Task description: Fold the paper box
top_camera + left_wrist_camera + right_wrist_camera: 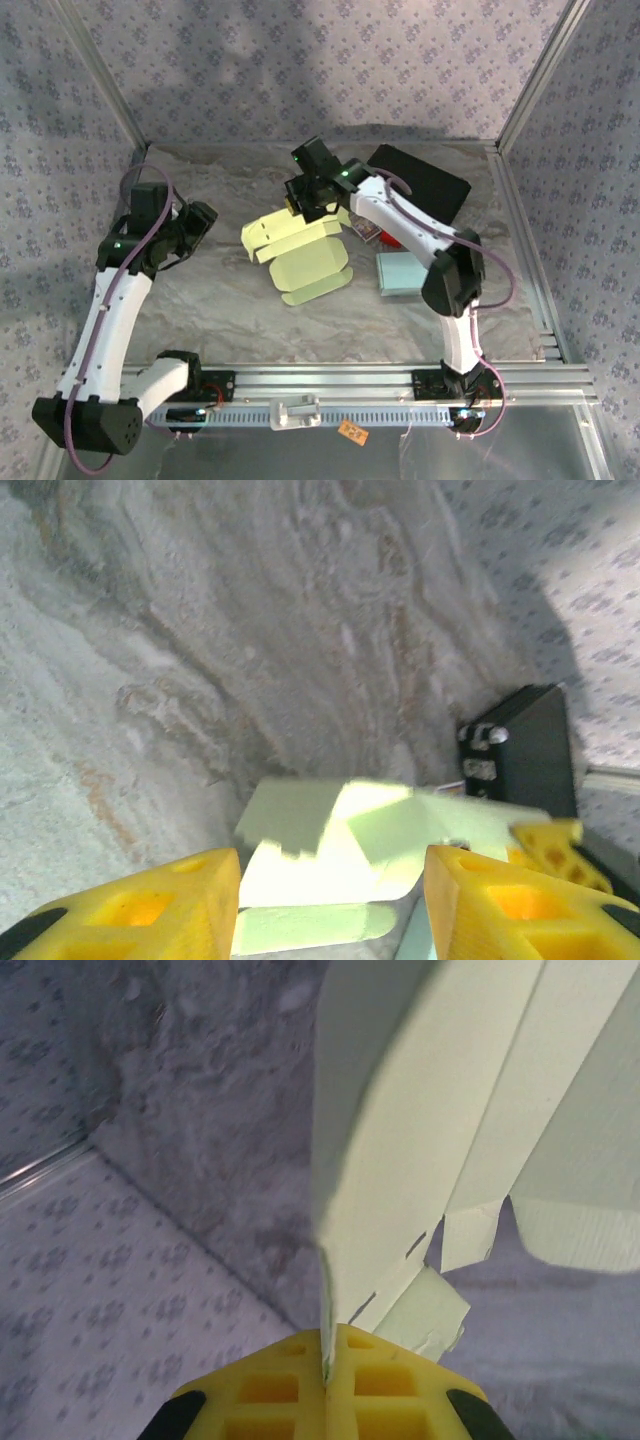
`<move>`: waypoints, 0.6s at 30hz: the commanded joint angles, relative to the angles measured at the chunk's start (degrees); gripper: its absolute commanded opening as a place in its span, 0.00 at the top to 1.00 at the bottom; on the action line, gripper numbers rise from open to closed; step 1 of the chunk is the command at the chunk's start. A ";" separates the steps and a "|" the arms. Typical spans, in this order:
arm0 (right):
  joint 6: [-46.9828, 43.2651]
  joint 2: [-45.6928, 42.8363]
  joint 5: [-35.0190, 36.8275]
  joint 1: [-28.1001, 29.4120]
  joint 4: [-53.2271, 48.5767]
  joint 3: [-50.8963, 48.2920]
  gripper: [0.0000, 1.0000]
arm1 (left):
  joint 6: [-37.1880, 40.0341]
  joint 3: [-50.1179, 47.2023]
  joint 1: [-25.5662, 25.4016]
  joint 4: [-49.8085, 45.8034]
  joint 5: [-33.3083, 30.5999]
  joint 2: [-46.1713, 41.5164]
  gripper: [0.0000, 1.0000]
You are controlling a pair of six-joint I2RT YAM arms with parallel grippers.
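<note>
The pale yellow-green paper box lies partly unfolded in the middle of the table, flaps spread out. My right gripper reaches over its far edge and is shut on one upright panel. In the right wrist view the yellow fingertips press together on the thin edge of that panel. My left gripper hovers to the left of the box, apart from it. Its two yellow fingers stand open with nothing between them, and the box lies just ahead of the gap.
A flat black case lies at the back right, also seen as a dark case. A light blue box sits right of the paper box, with a small red item beside it. Metal rails line the near edge.
</note>
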 commanded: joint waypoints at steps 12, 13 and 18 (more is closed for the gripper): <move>-0.10 -0.30 0.49 -0.03 12.29 -9.46 1.00 | -7.29 -5.52 -1.89 19.29 11.30 8.88 0.49; 0.24 -0.50 0.43 0.04 12.80 -10.02 1.00 | -7.82 -5.37 -2.15 20.47 11.22 10.05 0.49; 1.10 -0.78 0.03 0.16 14.34 -10.62 1.00 | -7.47 -2.91 -4.16 20.86 10.85 16.37 0.49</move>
